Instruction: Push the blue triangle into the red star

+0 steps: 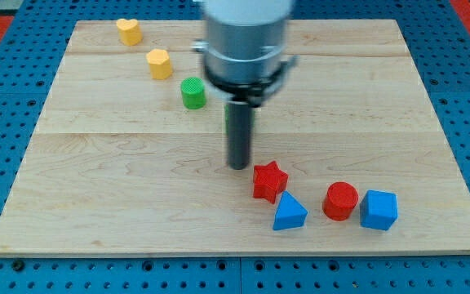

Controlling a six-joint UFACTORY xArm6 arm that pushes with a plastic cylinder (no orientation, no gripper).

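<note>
- Blue triangle (290,212) sits near the front edge of the wooden table (96,196), right of centre, its upper left corner touching or all but touching the red star (269,181), which lies just behind and to its left.
- My tip (239,167) stands on the table just left of the red star, slightly farther back, and is apart from the blue triangle; the star lies between the two.
- End effector: a bare rod, with nothing to spread, press together or pinch, so it carries nothing and can only shove.
- Right of the pair, a red cylinder (340,201) and a blue block (379,210) with angled faces stand side by side along the same near strip.
- Far left, two yellow blocks (129,31) (160,64) and a green block (192,93) trail diagonally toward the centre; a further sliver of green (228,122) shows behind the rod, shape hidden.
- Handling, as a judgement: the triangle looks like a small, rigid, light piece that should slide easily on smooth wood and may spin if struck off-centre.
- Best contact is probably the middle of its near right face, pushing toward the far left so it drives squarely into the star.
- The tip seems to need a route around the star first; the red cylinder close by on the right leaves little room.
</note>
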